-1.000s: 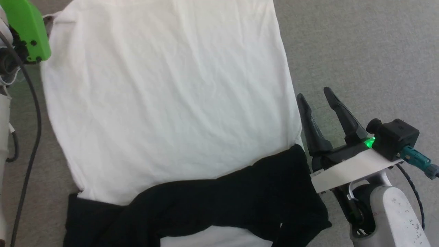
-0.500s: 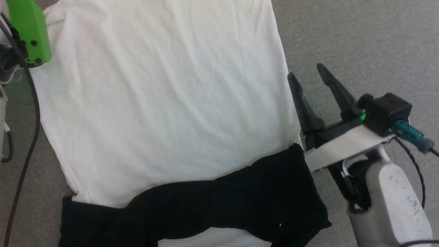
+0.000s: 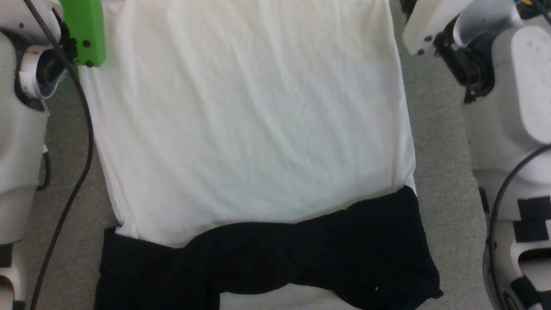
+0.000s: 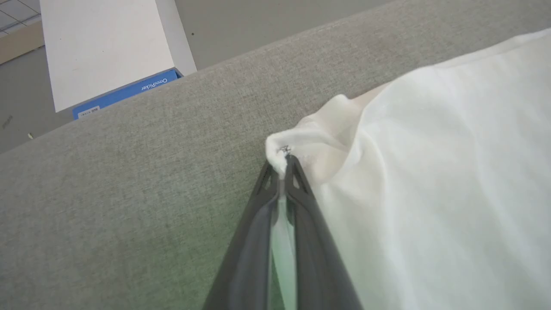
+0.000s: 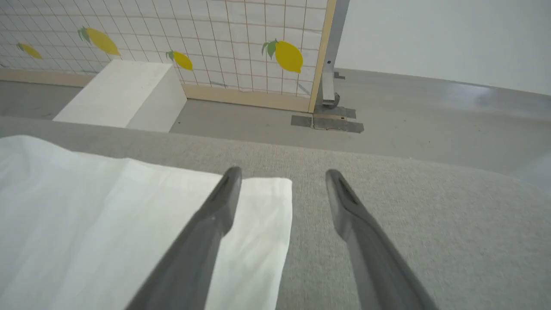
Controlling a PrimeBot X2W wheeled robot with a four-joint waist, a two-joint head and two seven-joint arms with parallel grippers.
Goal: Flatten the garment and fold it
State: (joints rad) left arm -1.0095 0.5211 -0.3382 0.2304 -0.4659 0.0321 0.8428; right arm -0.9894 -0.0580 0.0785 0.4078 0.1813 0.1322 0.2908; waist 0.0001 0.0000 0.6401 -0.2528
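White cotton fills most of the scene: the garment (image 3: 249, 129) lies spread flat, print side hidden, on a table (image 3: 434, 142) covered in grey fabric. Its black sleeves (image 3: 301, 254) are folded across the body in a dark band near the table's near edge, with a strip of white below them.

At the garment's far left corner, close to the table's far edge, the left gripper (image 4: 282, 165) has its dark fingers (image 4: 301, 206) pressed together on a small bunched tip of white cloth, which puckers upward around them. A bright green housing (image 3: 84, 30) on that arm sits over the garment's left side.

At the far right corner, the right gripper (image 5: 283, 174) holds its fingers (image 5: 206, 232) wide apart and grips nothing. One finger is over the cloth's square corner, the other over bare grey fabric. Whether they touch the surface is unclear.

Beyond the table's far edge stand a white box (image 5: 120, 94) with a blue side (image 4: 129, 92) and a gridded screen (image 5: 241, 38) printed with lemons.
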